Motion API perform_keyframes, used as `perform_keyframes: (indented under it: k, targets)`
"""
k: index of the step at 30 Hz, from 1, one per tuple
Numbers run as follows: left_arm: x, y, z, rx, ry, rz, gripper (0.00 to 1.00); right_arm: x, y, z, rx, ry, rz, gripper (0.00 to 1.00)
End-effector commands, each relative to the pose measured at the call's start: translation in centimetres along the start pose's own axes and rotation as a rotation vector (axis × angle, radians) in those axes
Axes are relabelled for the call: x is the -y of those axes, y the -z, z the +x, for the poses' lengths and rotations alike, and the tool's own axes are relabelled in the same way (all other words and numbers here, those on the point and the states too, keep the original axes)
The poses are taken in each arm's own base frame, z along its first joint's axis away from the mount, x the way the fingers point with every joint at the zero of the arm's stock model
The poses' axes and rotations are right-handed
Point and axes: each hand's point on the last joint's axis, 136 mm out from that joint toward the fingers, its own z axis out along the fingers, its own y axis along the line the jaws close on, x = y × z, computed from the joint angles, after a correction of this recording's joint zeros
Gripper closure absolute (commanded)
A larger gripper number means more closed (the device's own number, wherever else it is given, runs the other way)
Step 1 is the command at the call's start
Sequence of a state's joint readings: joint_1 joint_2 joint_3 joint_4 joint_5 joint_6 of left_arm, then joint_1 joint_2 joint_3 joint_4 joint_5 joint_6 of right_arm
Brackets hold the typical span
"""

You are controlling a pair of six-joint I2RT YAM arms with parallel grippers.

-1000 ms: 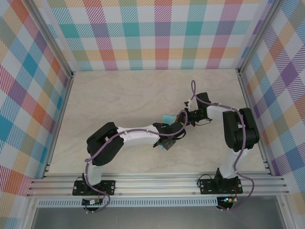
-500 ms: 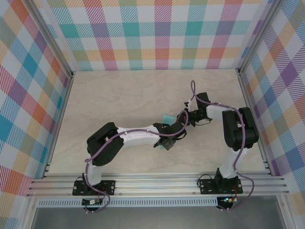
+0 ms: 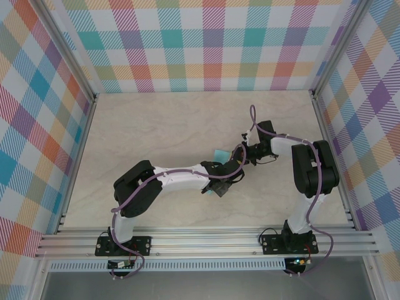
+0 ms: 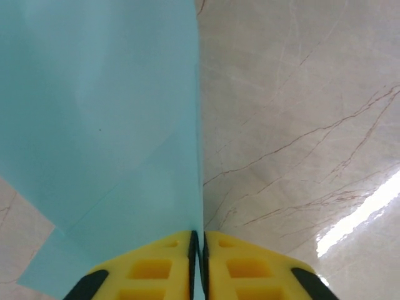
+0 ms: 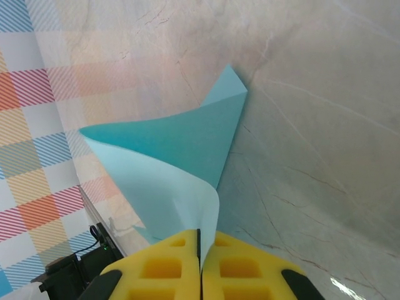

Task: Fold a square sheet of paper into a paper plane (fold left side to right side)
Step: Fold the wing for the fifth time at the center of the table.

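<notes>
top view, left to right: left wall of the plaid enclosure stands right at the table's left edge. The left half and the whole far strip of the table are bare marble, plenty of free room there. The near edge is taken by the aluminium rail carrying both bases. left arm reaches from near-left toward mid-table, elbow folded back close to the rail. left gripper: yellow fingers pressed to a hairline, clenched on the right-hand edge of the paper sheet, which runs straight into the slit. The sheet sits about mid-table, slightly right of centre, well apart from all four edges. right gripper is just beside the left one on its far-right side, also clamped on the sheet. One flap curls up off the table into its fingers, and the pointed corner lies on the marble. right arm doubles back along the table's right edge, close to the right wall, little room on that side

hard to see: from above the wrists cover most of the sheet. A small turquoise bit pokes out on the far side of the left wrist, plus a sliver on the near side. left wrist view cuts the sheet at the top and left frame edges. A faint diagonal layer line crosses it, can't tell how many layers. right wrist view: the fingers hide where the flap is pinched. Dark hardware with a cable at bottom left, can't tell which part
</notes>
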State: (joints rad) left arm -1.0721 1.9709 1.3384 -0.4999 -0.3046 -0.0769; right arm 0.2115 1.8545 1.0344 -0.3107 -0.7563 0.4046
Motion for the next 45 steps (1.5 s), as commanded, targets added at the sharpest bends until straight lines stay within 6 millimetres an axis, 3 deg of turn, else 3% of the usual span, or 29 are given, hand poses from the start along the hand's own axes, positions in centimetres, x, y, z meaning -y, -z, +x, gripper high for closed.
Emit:
perform_keyframes:
  k: [1, 8, 15, 20, 27, 38, 45]
  targets:
    - [-0.7, 1.5, -1.0, 0.052, 0.095, 0.067, 0.92, -1.5, 1.0, -0.4, 0.017, 0.054, -0.011, 0.88]
    - [-1.4, 2.8, -2.2, 0.122, 0.250, 0.249, 0.97, -2.9, 3.9, -1.3, 0.123, 0.110, -0.008, 0.58]
    - [-1.7, 3.3, -3.4, 0.178, 0.384, 0.429, 0.98, -2.4, 4.2, -0.4, 0.141, 0.130, 0.010, 0.43]
    - [-2.0, 2.5, -3.2, 0.173, 0.470, 0.526, 0.98, -1.9, 3.9, 0.6, 0.141, 0.128, -0.001, 0.43]
    - [-2.9, 2.0, -3.3, 0.186, 0.571, 0.600, 0.98, -1.4, 1.4, 1.7, 0.087, 0.109, -0.001, 0.45]
    - [-4.3, 0.9, -2.6, 0.188, 0.692, 0.657, 1.00, -2.5, -1.8, 0.6, 0.058, 0.116, -0.021, 0.50]
    - [-5.2, 0.0, -2.2, 0.189, 0.772, 0.698, 1.00, -2.9, -3.2, 0.0, 0.049, 0.119, -0.031, 0.49]
